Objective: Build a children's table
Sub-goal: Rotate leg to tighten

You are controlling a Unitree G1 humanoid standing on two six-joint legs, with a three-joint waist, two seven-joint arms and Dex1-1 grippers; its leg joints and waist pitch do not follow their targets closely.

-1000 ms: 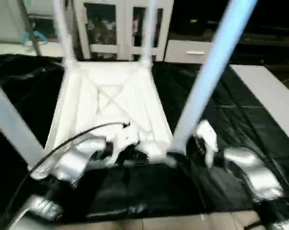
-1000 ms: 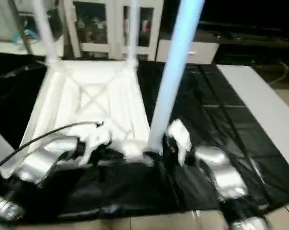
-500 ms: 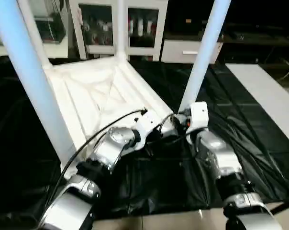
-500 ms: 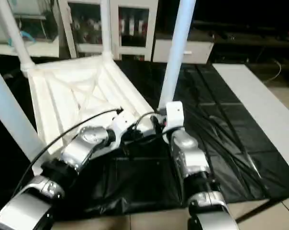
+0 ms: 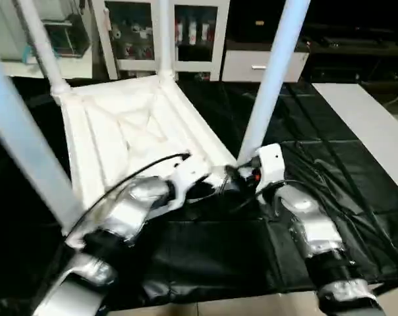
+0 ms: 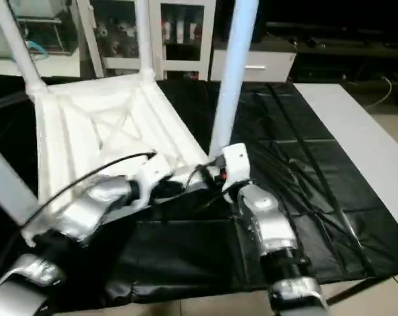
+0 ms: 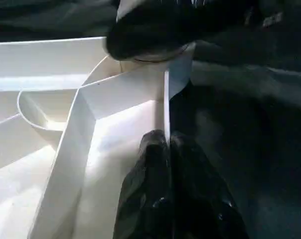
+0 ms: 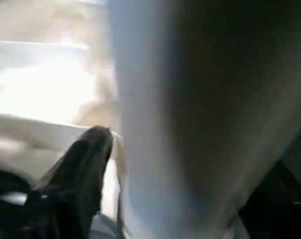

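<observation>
My two arms meet at the near right corner of the children's table (image 5: 130, 128), which lies upside down on a bench draped in black sheeting (image 5: 331, 164), its ribbed underside facing up and its legs standing skyward. My left gripper (image 7: 168, 144) has its fingers (image 7: 150, 169) pressed together on the thin upright wall of the table's rim, one finger inside the rim and one outside, just short of the rounded corner socket. My right gripper (image 5: 242, 178) sits at the base of the near right leg (image 5: 273, 76), where that leg enters the corner socket; in the right wrist view one dark finger (image 8: 83, 169) lies close against one side of the leg, while the other finger is hidden behind it, so I cannot tell whether the fingers are clasping the leg or standing apart around it. The two far legs (image 5: 165, 36) rise from the far corners of the tabletop, and the near left leg (image 5: 24, 145) stands tall at my left. Beyond the bench, a white cabinet with glass doors (image 5: 156, 33) stands against the back of the room, and a pale board (image 5: 370, 131) lies on the sheeting at my right.
</observation>
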